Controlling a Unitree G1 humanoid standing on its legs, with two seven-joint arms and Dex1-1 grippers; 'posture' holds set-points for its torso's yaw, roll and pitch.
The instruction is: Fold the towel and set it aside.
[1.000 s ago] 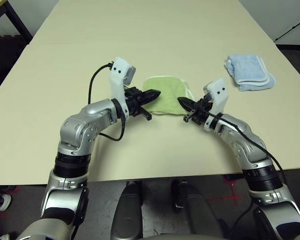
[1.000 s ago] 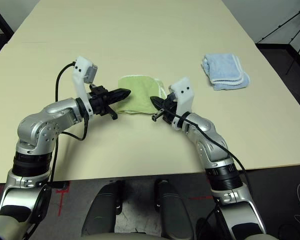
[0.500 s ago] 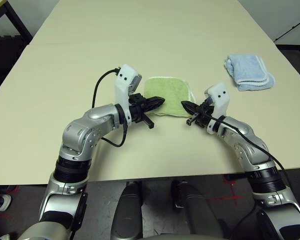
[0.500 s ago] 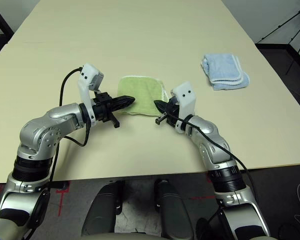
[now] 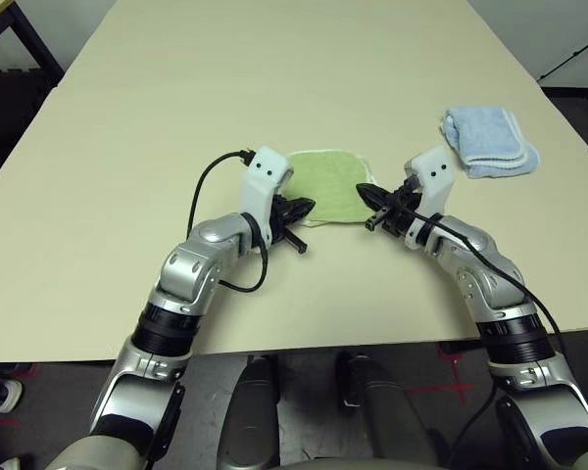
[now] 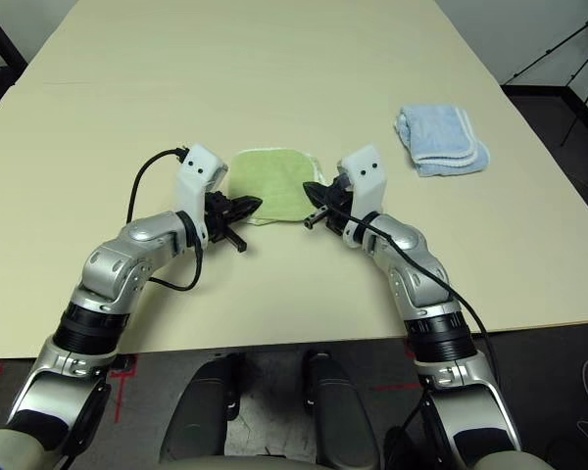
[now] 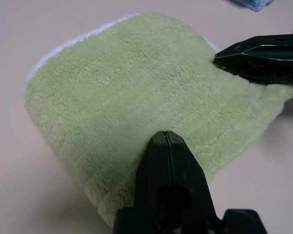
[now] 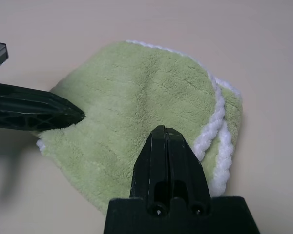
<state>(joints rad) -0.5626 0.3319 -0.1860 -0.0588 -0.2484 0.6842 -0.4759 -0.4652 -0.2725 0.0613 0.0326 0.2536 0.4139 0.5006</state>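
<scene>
Green towel looks soft, light & floppy, prob. best pinched at white-stitched edge; left pincer & right pincer both fully closed, holding nothing.

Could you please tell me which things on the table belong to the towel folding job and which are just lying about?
Part of the job:
- green towel, already folded over, flat on the table
- left tool, shut, at the towel's near left edge
- right tool, shut, at its near right edge

Just lying about:
- blue towel, folded, off to the right
</scene>
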